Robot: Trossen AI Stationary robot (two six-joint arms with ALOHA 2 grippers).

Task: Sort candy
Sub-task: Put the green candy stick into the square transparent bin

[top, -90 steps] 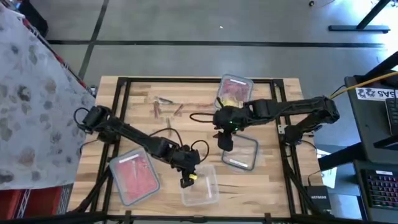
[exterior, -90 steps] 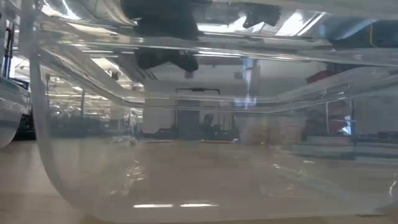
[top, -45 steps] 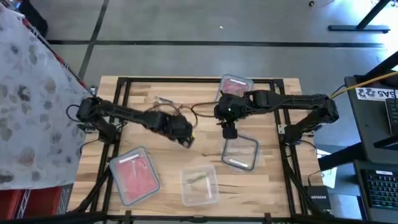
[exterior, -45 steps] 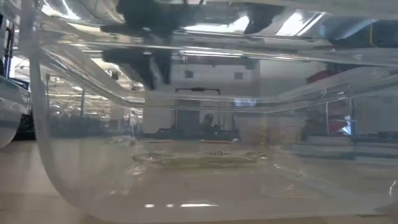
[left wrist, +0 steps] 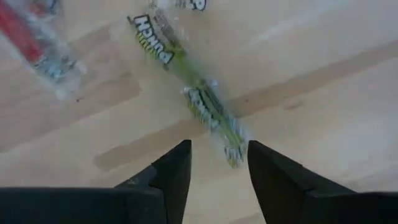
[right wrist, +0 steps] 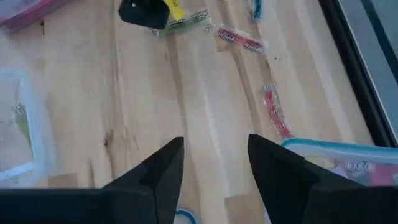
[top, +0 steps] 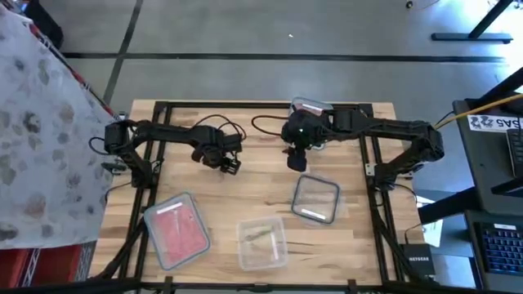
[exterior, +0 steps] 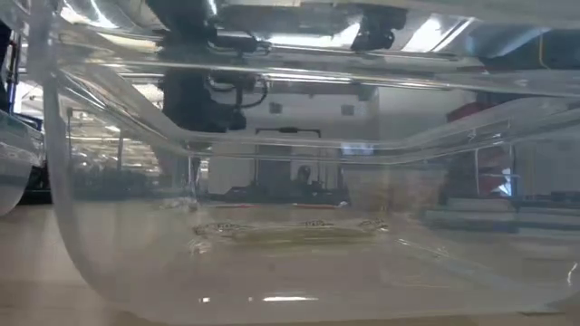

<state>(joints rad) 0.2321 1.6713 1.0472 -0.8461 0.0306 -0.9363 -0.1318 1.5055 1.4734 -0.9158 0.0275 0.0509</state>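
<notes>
A pale wooden counter (top: 261,175) carries four clear containers. The nearest one (top: 261,242) holds a greenish candy (top: 257,235); beside it a container (top: 176,230) of red pieces. Farther back, the left jaws (top: 230,164) stand apart over a green-wrapped candy (left wrist: 193,93). The right jaws (top: 297,161) hang parted, holding nothing, high above the board, near the far container (top: 307,106).

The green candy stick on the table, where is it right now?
In the left wrist view the green candy stick lies flat on the wooden table, just ahead of the open left pincer, with a red candy off to one side.
</notes>
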